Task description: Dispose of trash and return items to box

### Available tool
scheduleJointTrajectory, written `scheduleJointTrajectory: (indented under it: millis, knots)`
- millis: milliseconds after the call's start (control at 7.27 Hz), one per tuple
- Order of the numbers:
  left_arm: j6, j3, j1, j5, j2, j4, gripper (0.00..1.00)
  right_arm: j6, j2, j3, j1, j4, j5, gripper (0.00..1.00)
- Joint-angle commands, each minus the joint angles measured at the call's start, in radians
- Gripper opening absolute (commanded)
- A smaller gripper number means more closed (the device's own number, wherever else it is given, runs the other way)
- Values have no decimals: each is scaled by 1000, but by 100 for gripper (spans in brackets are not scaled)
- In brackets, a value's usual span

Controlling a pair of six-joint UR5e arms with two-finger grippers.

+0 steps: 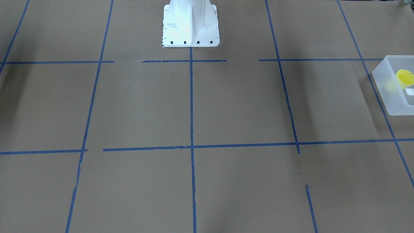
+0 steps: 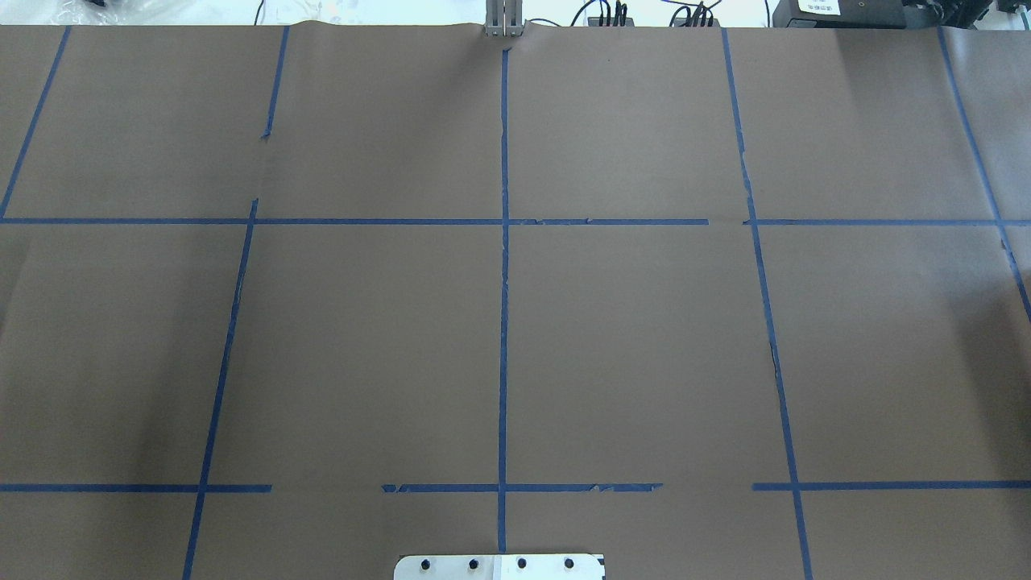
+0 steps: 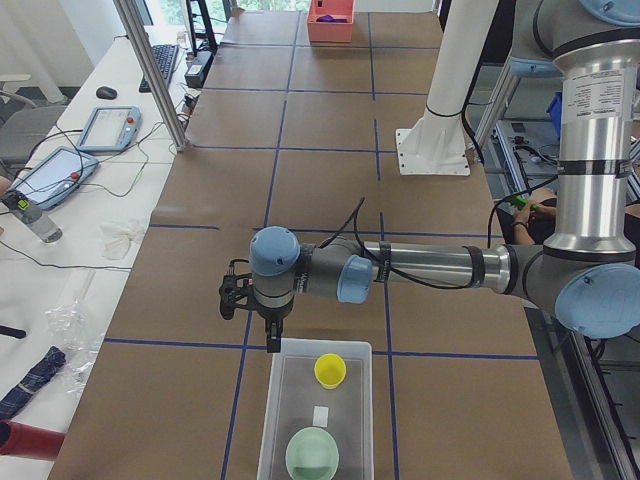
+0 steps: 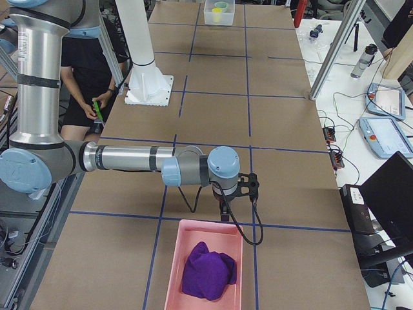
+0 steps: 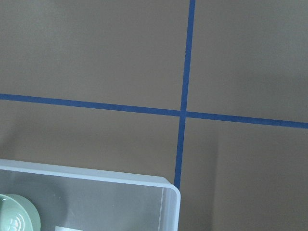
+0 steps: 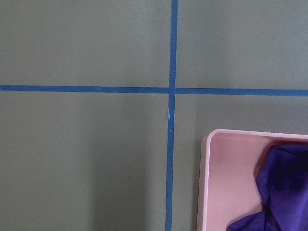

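Observation:
The box (image 3: 358, 352), a frosted white bin, holds a yellow cup (image 3: 330, 370), a mint-green bowl (image 3: 312, 452) and a small white piece (image 3: 321, 415). The box (image 1: 385, 87) with the cup (image 1: 405, 77) also shows at the front-facing view's right edge. My left gripper (image 3: 271, 343) hangs just past the box's far rim; I cannot tell if it is open or shut. My right gripper (image 4: 224, 214) hangs beside a pink bin (image 4: 173, 258) holding a crumpled purple cloth (image 4: 208, 271); whether that is the trash and how its jaws stand I cannot tell. Neither wrist view shows fingers.
Brown paper with blue tape lines covers the table (image 2: 628, 346). The white robot base (image 1: 190, 24) stands at the middle of its back edge. A seated person (image 4: 90, 90) is behind the robot. Side benches carry tablets (image 3: 105, 127) and cables.

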Motion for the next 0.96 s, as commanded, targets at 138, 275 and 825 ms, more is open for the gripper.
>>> scheduleJointTrajectory:
  millis: [138, 275, 825]
  knots:
    - [39, -4, 0, 26, 8, -3, 100, 0, 2, -2, 0, 0, 0, 100]
    - [83, -1, 0, 24, 8, 0, 100, 0, 2, -2, 0, 0, 0, 100]
    - [88, -4, 0, 17, 14, 3, 100, 0, 2, 0, 0, 0, 0, 100]
